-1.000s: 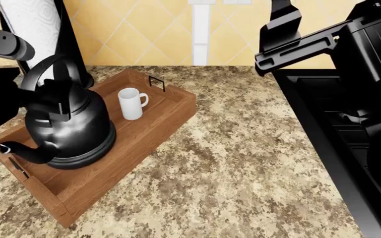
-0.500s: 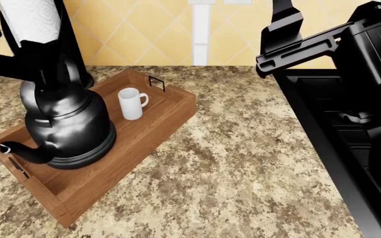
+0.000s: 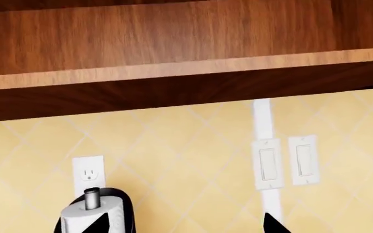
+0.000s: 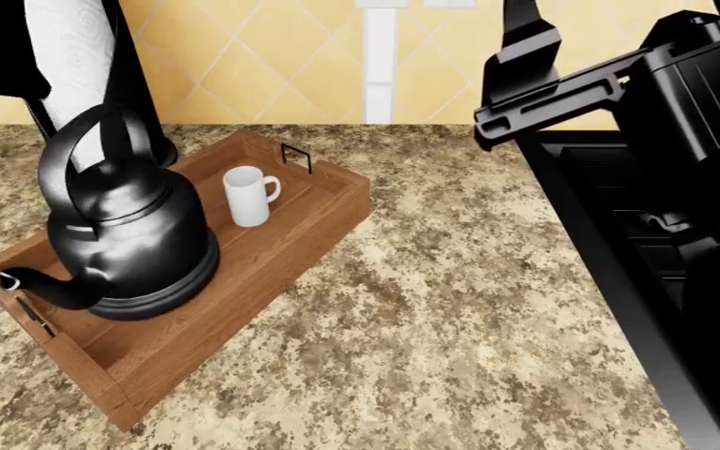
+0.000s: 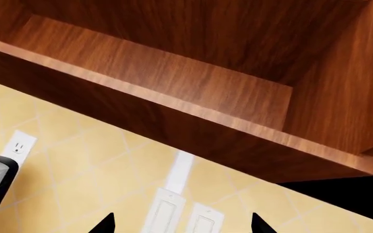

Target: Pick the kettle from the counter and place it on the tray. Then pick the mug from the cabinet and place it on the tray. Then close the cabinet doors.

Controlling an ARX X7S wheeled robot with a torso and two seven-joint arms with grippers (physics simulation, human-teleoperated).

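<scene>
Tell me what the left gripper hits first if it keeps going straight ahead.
Probably the tiled wall, between the outlet and the switches, below the cabinet. Nothing else shows in that line, though depth is unclear.

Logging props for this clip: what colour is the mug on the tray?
Plain white. The mug shows best in the head view, standing on the brown wooden tray.

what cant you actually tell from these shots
- Cabinet doors: neither wrist view shows them whole; only part of one door, the cabinet shelf and underside fit the frame.
- Left gripper: only its fingertips enter the left wrist view.
- Right gripper: likewise cut off in the right wrist view.
- Kettle hides part of the tray floor in the head view.
</scene>
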